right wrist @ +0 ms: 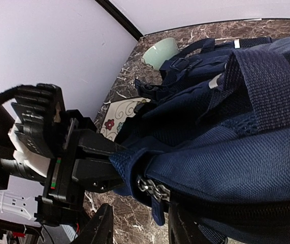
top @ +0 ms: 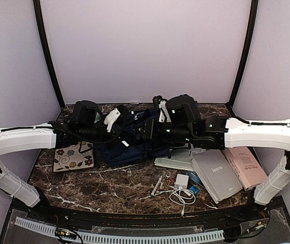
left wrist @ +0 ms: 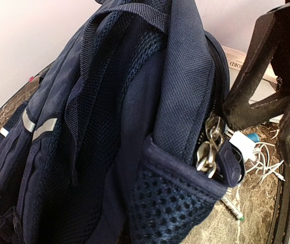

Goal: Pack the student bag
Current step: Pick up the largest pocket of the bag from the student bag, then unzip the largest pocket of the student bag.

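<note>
The student bag, navy blue, lies at the back middle of the table. My left gripper comes in from the left. In the right wrist view the left gripper is shut on a fold of the student bag at the corner beside the zip. In the left wrist view the student bag hides those fingers. The metal zip pulls hang just under that fold. My right gripper is open, its fingers on either side of the blue pull tab, apart from it. From the left wrist the right gripper stands beside the zip pulls.
A grey book and a pink book lie at the right under the right arm. A white charger with its cable and a pen lie in front of the bag. A flowered card lies at the left. A pale green cup stands behind the bag.
</note>
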### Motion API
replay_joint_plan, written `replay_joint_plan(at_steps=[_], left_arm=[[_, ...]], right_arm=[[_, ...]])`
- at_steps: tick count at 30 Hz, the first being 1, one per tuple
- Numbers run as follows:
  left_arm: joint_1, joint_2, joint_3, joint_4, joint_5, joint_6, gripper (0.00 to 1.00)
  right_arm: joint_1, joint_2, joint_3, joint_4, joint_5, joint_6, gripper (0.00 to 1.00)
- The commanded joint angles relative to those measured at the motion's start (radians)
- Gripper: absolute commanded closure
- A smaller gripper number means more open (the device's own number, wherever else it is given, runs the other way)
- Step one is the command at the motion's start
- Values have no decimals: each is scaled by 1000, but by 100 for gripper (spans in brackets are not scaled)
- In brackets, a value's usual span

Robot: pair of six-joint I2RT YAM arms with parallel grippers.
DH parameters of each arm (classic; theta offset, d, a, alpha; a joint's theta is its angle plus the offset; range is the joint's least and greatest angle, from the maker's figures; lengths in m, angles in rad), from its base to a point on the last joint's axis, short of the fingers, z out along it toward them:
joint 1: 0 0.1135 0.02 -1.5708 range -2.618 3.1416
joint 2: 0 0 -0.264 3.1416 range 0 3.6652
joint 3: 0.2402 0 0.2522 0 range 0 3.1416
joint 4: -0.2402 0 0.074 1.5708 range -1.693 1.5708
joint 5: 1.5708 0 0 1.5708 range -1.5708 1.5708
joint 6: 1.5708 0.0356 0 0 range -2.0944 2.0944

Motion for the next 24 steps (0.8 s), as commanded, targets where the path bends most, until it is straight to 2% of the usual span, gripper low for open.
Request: replay_joint_plan(at_steps=[1,8,17,24], left_arm=[[2,-59,2,86,31,-46,100],[1,-65,0,84,26,-38,100],[-1,-68,0,81,20,-32,100],[0,-68,-1,84,29,-32,100]], right_arm=[[-12,8,-4,121,3,15,64],[-16,53,18,113,-69,37,71],[1,-26,-55,65,-22,93,74],[3,29,-43,88,-36,94,70]])
